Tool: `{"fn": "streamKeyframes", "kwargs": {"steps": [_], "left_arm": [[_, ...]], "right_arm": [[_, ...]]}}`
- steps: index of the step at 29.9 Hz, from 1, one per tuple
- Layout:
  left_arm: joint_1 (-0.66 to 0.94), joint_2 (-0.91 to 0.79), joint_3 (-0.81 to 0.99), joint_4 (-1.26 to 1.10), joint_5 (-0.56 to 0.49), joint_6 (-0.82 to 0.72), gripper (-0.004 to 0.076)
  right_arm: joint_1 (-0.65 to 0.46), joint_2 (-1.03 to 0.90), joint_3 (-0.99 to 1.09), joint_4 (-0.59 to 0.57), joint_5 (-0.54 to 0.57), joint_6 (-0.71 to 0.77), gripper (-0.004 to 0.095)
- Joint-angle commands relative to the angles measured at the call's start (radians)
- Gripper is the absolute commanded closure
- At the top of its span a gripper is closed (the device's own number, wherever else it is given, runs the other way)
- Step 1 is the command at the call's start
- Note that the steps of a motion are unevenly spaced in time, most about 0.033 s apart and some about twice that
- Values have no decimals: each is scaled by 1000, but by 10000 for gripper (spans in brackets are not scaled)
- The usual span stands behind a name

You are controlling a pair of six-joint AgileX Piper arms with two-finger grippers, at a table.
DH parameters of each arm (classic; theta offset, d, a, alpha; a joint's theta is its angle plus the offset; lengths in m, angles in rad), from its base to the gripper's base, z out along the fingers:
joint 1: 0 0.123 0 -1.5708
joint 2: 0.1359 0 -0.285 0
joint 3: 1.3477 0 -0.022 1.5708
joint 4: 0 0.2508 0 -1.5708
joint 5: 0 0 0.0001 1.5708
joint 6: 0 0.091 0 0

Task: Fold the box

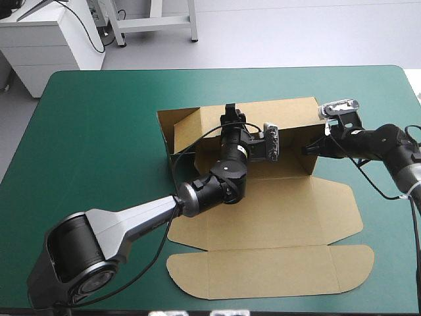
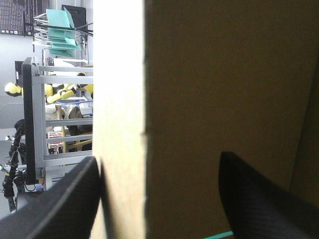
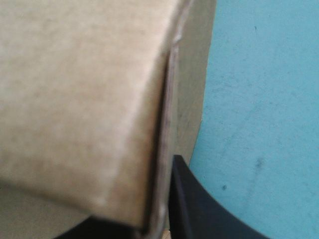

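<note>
Roughly at the middle of the table (image 1: 99, 131) sits the box (image 1: 263, 210), half made: its far wall (image 1: 283, 112) stands upright, a side wall stands at its left end, and the rest of the sheet, lid (image 1: 270, 273) included, lies flat on the near side of the raised part.

The left gripper (image 1: 231, 113) reaches from the near side across the box floor to the far wall. Its wrist view shows the black fingers (image 2: 65, 204) standing well apart, unclenched, with an upright board edge between them (one finger on the lit side of the board, the other on the shaded side). Neither finger plainly presses the board.

The right gripper (image 1: 306, 150) comes in from the box's right end and meets the short wall there. In its wrist view brown board fills roughly the left half. One black finger (image 3: 199, 214) lies just beside a board edge on the table side, and a dark shape under the board seems to be the other, so the gripper looks pinched on that wall. The view is too close to be sure. Teal-green cover shows beyond that edge.
</note>
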Motion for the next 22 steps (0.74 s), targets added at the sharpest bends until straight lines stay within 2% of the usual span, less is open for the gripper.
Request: {"fn": "streamKeyframes", "kwargs": {"steps": [1,16,19,22], "left_arm": [[-48,-62,-12,23,3,-46,283],[-306,-240,-12,22,67,-43,291],[-340,-270,-12,14,101,-62,380],[-343,-296,-12,14,148,-67,578]], "right_arm": [[3,-13,-19,11,-16,33,905],[3,-13,-19,-43,-7,112,905],[3,-13,-19,-50,5,134,906],[3,-15,-19,-50,20,156,905]]}}
